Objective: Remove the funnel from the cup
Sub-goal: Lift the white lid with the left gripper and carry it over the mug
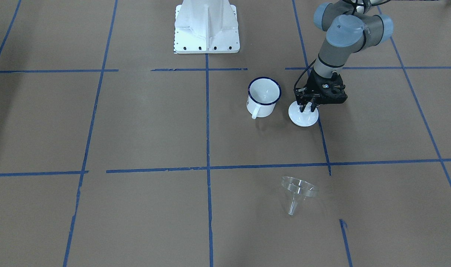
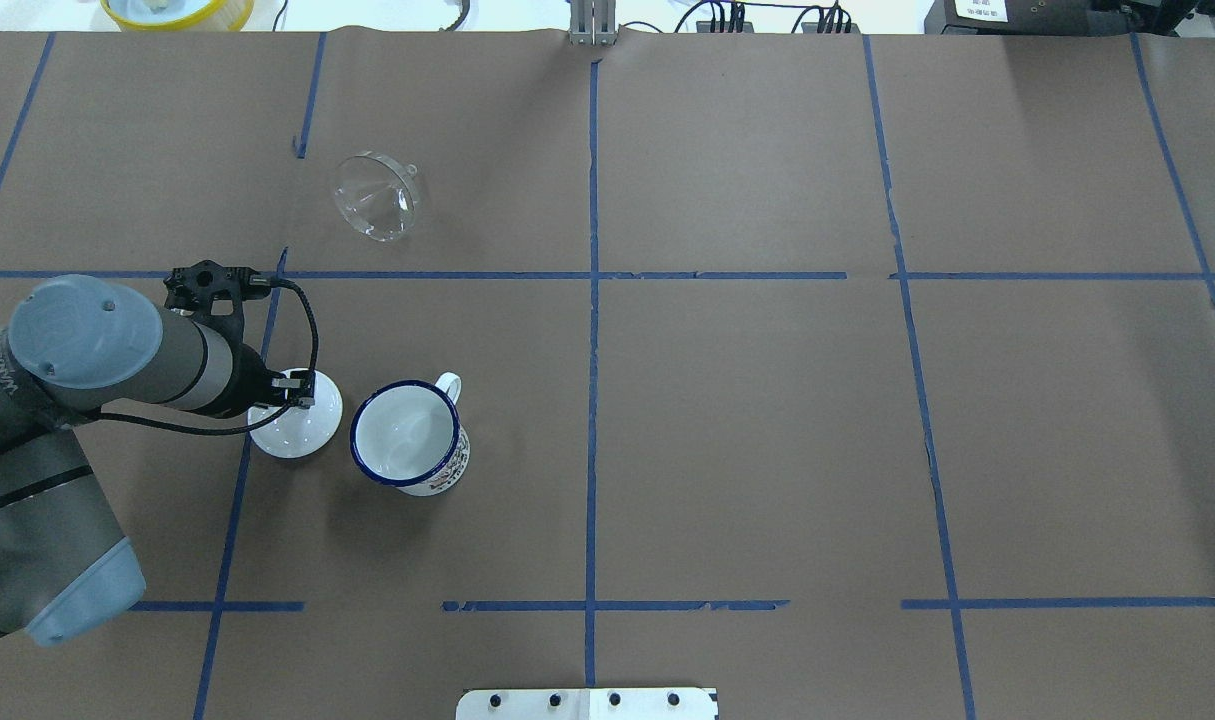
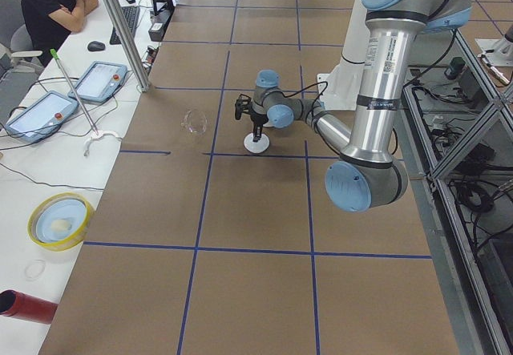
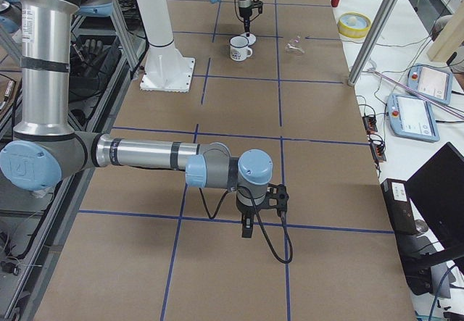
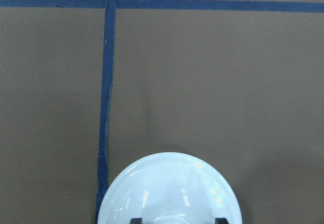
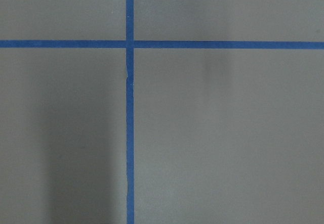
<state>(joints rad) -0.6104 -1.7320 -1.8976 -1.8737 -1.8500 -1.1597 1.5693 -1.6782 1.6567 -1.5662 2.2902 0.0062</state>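
The left gripper (image 1: pixel 308 108) points straight down over the lid (image 1: pixel 303 118) knob, contact unclear; the right gripper (image 4: pixel 247 230) hangs downward, jaw state unclear.

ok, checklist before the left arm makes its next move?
1. Funnel out of cup: ok. The funnel lies on its side, well apart from the cup.
2. Cup upright and empty: ok.
3. Left gripper grip: cannot tell. It is down over the middle of the lid, but contact is unclear.
4. Lid position: ok. It sits flat beside the cup with a small gap between them.
5. Right gripper out of the way: ok, it is far from the cup. Open or shut: cannot tell.
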